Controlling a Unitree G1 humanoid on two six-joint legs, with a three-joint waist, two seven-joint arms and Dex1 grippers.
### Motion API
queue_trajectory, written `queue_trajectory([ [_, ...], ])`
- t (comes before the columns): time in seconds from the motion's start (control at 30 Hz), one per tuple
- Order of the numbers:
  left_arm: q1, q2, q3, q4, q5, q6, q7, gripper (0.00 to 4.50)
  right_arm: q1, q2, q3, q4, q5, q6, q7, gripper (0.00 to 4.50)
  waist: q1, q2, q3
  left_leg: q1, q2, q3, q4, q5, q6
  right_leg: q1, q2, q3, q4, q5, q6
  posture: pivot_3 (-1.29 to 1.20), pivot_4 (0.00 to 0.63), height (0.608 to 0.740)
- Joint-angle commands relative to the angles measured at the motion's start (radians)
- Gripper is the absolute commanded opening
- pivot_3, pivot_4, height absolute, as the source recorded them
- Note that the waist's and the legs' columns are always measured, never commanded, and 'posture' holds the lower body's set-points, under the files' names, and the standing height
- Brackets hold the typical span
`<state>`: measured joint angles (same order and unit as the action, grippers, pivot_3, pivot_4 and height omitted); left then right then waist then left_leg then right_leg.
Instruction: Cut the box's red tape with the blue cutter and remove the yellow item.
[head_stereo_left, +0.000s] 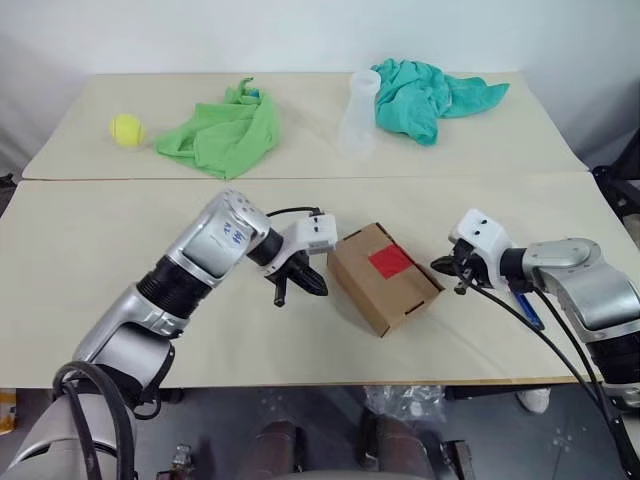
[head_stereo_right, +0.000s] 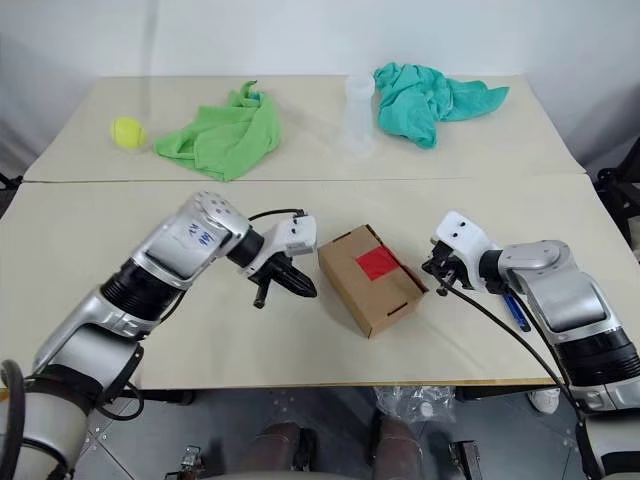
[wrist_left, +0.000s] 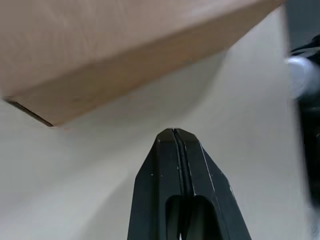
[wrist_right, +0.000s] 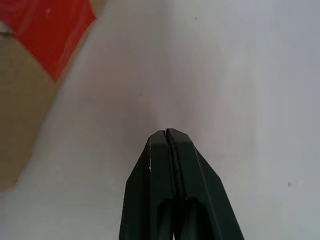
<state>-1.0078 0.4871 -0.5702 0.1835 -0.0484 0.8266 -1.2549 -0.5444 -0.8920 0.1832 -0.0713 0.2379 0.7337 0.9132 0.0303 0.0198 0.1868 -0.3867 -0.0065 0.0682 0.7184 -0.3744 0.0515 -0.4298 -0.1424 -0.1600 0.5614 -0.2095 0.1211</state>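
The box (head_stereo_left: 384, 277) sat closed on the near table (head_stereo_left: 90, 300), its red tape (head_stereo_left: 391, 262) whole across the top seam, and it served as the middle of everything. Just off the box's left side the left gripper (head_stereo_left: 302, 281) hung with its fingers pressed flat together on nothing, tips slanting down toward the tabletop beside the carton. Just off the box's right side the right gripper (head_stereo_left: 452, 268) was likewise clamped shut and empty, aimed toward the box's corner. Right of the box, beyond that gripper and partly behind the right forearm, lay the blue cutter (head_stereo_left: 527, 308), ungrasped. Judging by this, the task stood at its start: the cutter had yet to be picked up, but first the next move would call for the two shut grippers to close in on the box's sides and turn it straight. Behind the box on the far table lay a green cloth (head_stereo_left: 225, 133), a tennis ball (head_stereo_left: 127, 129), a clear bottle (head_stereo_left: 359, 115) and a teal cloth (head_stereo_left: 430, 96). The yellow item was presumably sealed inside the box; most of the cutter's length was hidden, and its blade could not be made out.
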Motion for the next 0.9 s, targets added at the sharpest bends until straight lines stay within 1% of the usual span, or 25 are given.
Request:
queue_trajectory([
  [0.03, -0.017, -0.054, 0.018, 0.079, 0.041, -0.074, 0.090, 0.00, 0.025, -0.012, -0.020, -0.115, 0.031, 0.084, 0.012, 0.03, 0.000, 0.000, 0.000, 0.000, 0.000, 0.000, 0.000, 0.000, 0.000, 0.000, 0.000, 0.000, 0.000, 0.000, 0.000, 0.00, 0.150, 0.740],
  [0.13, -0.032, -0.116, 0.045, 0.164, 0.046, -0.114, 0.145, 0.00, 0.073, -0.016, -0.050, -0.225, 0.060, 0.162, -0.007, 0.03, 0.001, 0.000, 0.000, 0.000, 0.000, 0.000, 0.000, 0.000, 0.000, 0.000, 0.000, 0.000, 0.000, 0.000, 0.000, 0.00, 0.150, 0.740],
  [0.2, -0.038, -0.137, 0.052, 0.195, 0.048, -0.133, 0.153, 0.00, 0.096, -0.017, -0.067, -0.284, 0.077, 0.209, -0.022, 0.03, 0.005, 0.000, 0.000, 0.000, 0.000, 0.000, 0.001, 0.000, 0.000, 0.001, 0.000, 0.000, 0.001, 0.000, 0.000, 0.00, 0.150, 0.740],
  [0.47, -0.059, -0.175, 0.046, 0.271, 0.066, -0.190, 0.133, 0.00, 0.149, -0.011, -0.117, -0.440, 0.127, 0.353, -0.092, 0.03, 0.016, 0.000, 0.000, 0.002, 0.000, 0.000, 0.006, 0.000, 0.000, 0.001, 0.000, 0.002, 0.006, 0.000, 0.000, 0.00, 0.150, 0.740],
  [0.6, -0.073, -0.201, 0.053, 0.318, 0.074, -0.220, 0.143, 0.00, 0.159, -0.002, -0.139, -0.457, 0.129, 0.390, -0.143, 0.03, 0.023, 0.000, 0.000, 0.002, 0.000, 0.000, 0.007, 0.000, 0.000, 0.001, 0.000, 0.002, 0.006, 0.000, 0.000, 0.00, 0.150, 0.740],
  [0.77, -0.094, -0.224, 0.063, 0.372, 0.085, -0.252, 0.143, 0.00, 0.177, -0.027, -0.146, -0.451, 0.113, 0.401, -0.185, 0.03, 0.026, 0.000, 0.000, 0.001, 0.000, 0.000, 0.008, 0.000, 0.000, 0.002, -0.001, 0.002, 0.007, 0.000, 0.000, 0.00, 0.150, 0.740],
  [0.83, -0.098, -0.215, 0.073, 0.379, 0.087, -0.253, 0.141, 0.00, 0.197, -0.047, -0.181, -0.458, 0.114, 0.405, -0.192, 0.03, 0.024, 0.000, 0.000, 0.001, -0.001, 0.000, 0.008, 0.000, 0.000, 0.001, -0.001, 0.002, 0.007, 0.000, 0.000, 0.00, 0.150, 0.740],
  [0.9, -0.105, -0.190, 0.087, 0.385, 0.089, -0.253, 0.136, 0.00, 0.227, -0.089, -0.245, -0.466, 0.114, 0.412, -0.194, 0.03, 0.023, 0.000, 0.000, 0.001, -0.001, 0.000, 0.008, 0.000, 0.000, 0.001, -0.001, 0.002, 0.007, 0.000, 0.000, 0.00, 0.150, 0.740],
])
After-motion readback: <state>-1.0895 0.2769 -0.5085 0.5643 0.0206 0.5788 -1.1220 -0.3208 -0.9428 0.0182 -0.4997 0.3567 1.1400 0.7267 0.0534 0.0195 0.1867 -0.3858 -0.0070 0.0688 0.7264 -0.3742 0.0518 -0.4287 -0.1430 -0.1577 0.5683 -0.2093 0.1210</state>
